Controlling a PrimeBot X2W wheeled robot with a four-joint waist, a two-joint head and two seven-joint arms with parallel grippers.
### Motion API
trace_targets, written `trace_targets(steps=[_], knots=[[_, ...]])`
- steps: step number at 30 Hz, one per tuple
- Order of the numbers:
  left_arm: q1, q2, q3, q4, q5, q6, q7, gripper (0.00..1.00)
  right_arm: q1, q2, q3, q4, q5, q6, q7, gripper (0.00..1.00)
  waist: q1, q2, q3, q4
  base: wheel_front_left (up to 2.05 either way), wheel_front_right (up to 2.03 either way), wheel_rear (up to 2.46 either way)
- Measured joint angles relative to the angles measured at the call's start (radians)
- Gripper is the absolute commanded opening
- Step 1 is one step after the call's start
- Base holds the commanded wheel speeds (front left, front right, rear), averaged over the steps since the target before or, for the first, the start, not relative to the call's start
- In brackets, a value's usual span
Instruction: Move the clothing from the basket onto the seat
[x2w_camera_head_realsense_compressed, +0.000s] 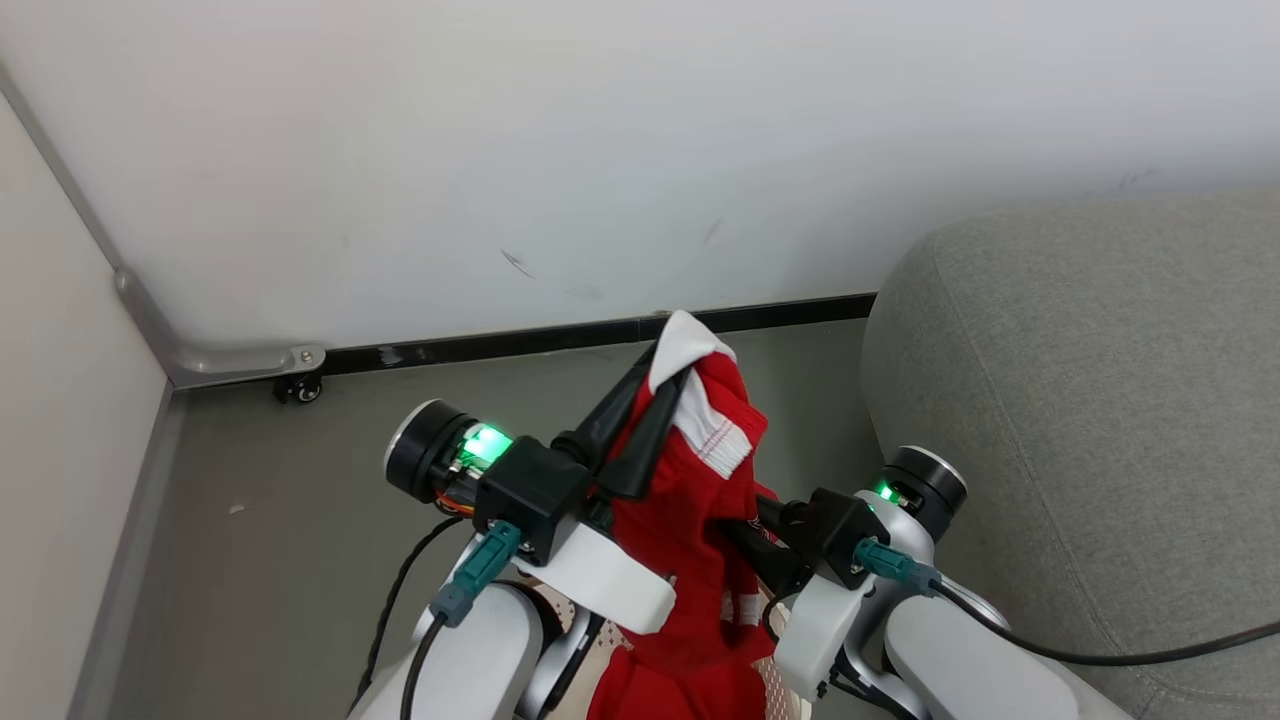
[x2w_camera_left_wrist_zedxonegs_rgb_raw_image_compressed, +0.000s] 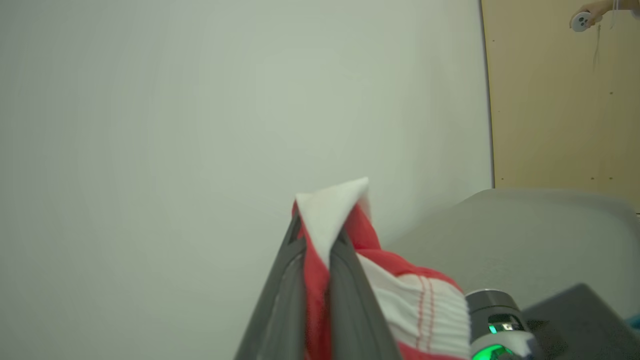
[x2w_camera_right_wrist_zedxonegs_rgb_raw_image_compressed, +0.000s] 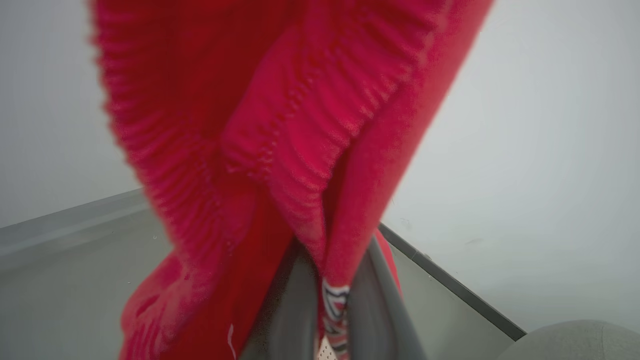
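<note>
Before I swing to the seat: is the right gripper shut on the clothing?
Shut on it: the right gripper clamps a fold of the red clothing.

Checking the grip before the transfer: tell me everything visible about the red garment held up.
The red garment is soft knit fabric with a ribbed white band stitched in red and a white corner on top. It hangs bunched, pinched at that corner by the left end effector, lower folds clamped in the right end effector, beside the grey seat.
</note>
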Motion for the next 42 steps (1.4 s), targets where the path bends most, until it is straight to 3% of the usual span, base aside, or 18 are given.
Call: trace_targets(steps=[16,17,18,19,20,31,36,42], knots=[[0.025,0.038,0.092,0.188,-0.046,0.029,0.01,0.0,0.064,-0.017,-0.094,-0.042,0.198,0.0,-0.027,0.0,0.0,0.0,0.013,-0.046,0.0,0.0,0.0],[0.025,0.038,0.092,0.188,-0.046,0.029,0.01,0.15,0.064,-0.017,-0.094,-0.042,0.198,0.0,-0.027,0.0,0.0,0.0,0.013,-0.046,0.0,0.0,0.0],[0.027,0.038,0.096,0.204,-0.055,0.029,0.01,0.41,0.073,-0.016,-0.13,-0.051,0.239,0.0,-0.031,0.0,0.0,0.0001,0.014,-0.053,0.0,0.0,0.0],[0.027,0.038,0.096,0.204,-0.055,0.029,0.01,0.87,0.073,-0.016,-0.13,-0.051,0.239,0.0,-0.031,0.0,0.0,0.0001,0.014,-0.053,0.0,0.0,0.0],[0.027,0.035,0.097,0.21,-0.059,0.029,0.01,1.0,0.075,-0.015,-0.171,-0.066,0.274,0.0,-0.034,0.0,0.0,0.0,0.015,-0.058,0.0,0.0,0.0],[0.065,0.027,0.129,0.247,-0.1,0.029,0.007,1.0,0.086,-0.07,-0.305,-0.068,0.298,0.001,-0.037,0.0,0.0,0.0,0.02,-0.077,0.0,0.0,0.0],[0.085,0.037,0.177,0.256,-0.117,0.049,-0.002,1.0,0.091,-0.115,-0.391,-0.065,0.298,0.0,-0.044,0.0,0.0,0.0,0.018,-0.086,0.0,0.0,0.0],[0.113,0.032,0.192,0.257,-0.13,0.057,-0.009,1.0,0.159,-0.12,-0.48,-0.063,0.298,0.0,-0.044,0.0,0.0,0.0,0.014,-0.103,0.0,0.0,0.0]])
